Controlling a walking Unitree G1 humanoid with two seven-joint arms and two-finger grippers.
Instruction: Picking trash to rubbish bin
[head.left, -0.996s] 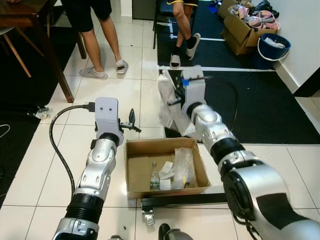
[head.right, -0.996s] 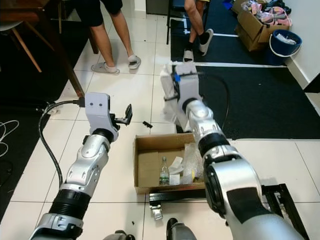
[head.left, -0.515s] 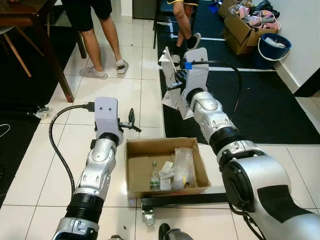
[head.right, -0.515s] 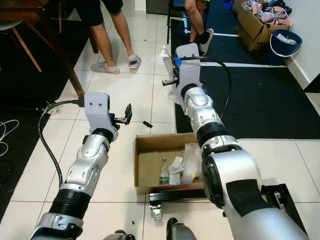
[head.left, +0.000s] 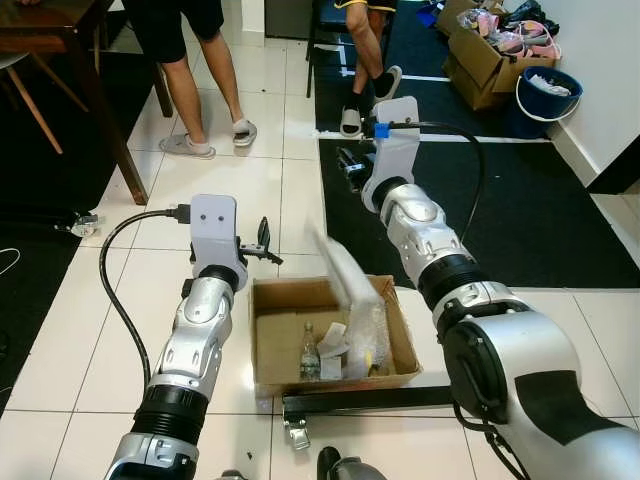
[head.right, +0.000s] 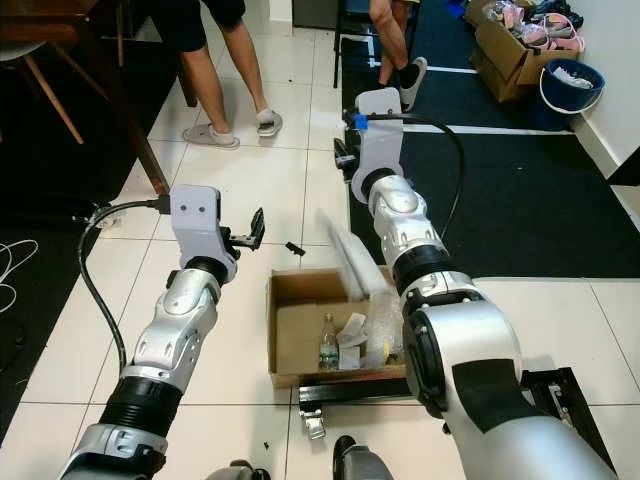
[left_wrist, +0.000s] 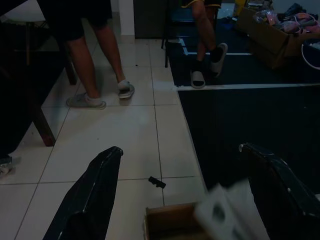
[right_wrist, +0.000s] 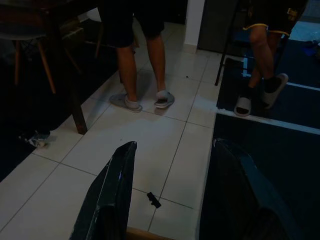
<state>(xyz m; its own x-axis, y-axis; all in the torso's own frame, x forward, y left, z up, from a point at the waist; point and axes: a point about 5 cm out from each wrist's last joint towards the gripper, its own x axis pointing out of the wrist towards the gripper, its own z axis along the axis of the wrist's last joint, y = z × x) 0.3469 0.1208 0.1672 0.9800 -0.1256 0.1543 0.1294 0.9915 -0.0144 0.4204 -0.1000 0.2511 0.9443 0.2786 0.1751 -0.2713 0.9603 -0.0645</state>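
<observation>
Our right gripper (right_wrist: 172, 200) gapes wide, empty; white folded card blurred midair above cardboard box (head.left: 270, 350), at its 12 o'clock rim. Left gripper (left_wrist: 185, 195) also wide, empty. We judge the folded card light but stiff; pinch an edge.

Two silver segmented arms with black joint bands are noted. Each wrist is fitted with a white box housing. A black cable (head.left: 118, 290) is looped from the left housing; a second black cable (head.left: 462, 150) and a blue marker (head.left: 381, 130) are seen on the right housing.
</observation>
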